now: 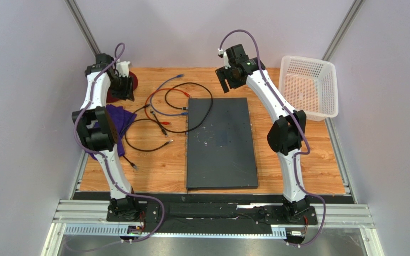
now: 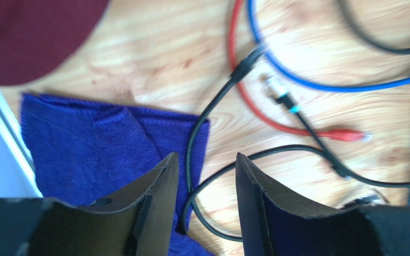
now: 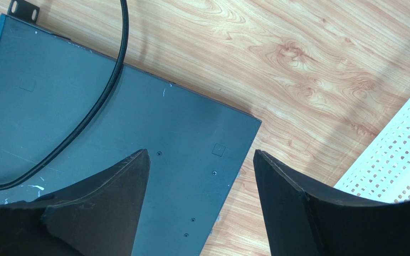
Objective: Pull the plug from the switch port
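Now | left fingers (image 2: 156, 205) apart over black cable (image 2: 190, 144) | right fingers (image 3: 111, 200) apart above switch (image 3: 169, 133)

Wooden table (image 1: 298, 165) has the big grey switch (image 1: 221, 144) lying flat mid-table, with loose cables (image 2: 319, 85) and a purple cloth (image 1: 117, 120) to its left. White basket (image 1: 306, 85) sits in the far right corner.

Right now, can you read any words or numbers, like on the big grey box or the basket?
None: no word, number or sign can be read in any view.
switch: only whitish scuff specks and faint square outlines on top, no letters.
white basket: plain holes, no label.
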Available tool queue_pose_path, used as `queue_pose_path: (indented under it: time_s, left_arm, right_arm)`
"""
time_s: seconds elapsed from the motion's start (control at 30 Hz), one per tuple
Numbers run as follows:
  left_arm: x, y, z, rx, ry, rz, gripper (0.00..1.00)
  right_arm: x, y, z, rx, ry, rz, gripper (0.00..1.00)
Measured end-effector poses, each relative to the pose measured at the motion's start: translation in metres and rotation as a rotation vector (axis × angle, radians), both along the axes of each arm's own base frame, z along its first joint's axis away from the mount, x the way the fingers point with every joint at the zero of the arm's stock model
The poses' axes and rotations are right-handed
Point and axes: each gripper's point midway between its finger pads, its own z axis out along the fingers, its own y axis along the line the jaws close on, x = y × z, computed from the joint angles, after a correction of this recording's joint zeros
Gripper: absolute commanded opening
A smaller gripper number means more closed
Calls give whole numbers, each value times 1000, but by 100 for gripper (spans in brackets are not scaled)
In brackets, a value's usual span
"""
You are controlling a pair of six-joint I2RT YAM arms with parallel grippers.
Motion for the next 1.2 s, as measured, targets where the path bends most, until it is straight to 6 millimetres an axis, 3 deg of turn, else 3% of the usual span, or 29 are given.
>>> queue_pose_path:
  time_s: [0.17, 0.3, 0.47, 0.6, 0.8, 1.07, 1.2]
  left_arm:
    - [6, -36, 44, -120, -123, -98, 55]
    - [9, -83, 59, -209, -178, -244, 57]
    - [23, -165, 44, -284, -168, -427, 57]
    - [36, -207, 10, -360, -109, -468, 57]
    - [49, -218, -29, -504, -29, -417, 58]
    - [57, -210, -25, -533, -43, -377, 56]
    - [57, -210, -26, -533, -26, -348, 55]
  right_arm:
    - [-10, 5, -18, 3, 61, 56, 82]
    - [-31, 11, -43, 4, 155, 125, 80]
    - [-70, 18, -63, -4, 271, 206, 79]
    - [-84, 23, -54, -3, 278, 248, 79]
    - [-85, 28, -40, 10, 245, 276, 81]
    - [-67, 44, -17, 90, 184, 282, 77]
    - [-55, 51, -33, 90, 196, 262, 74]
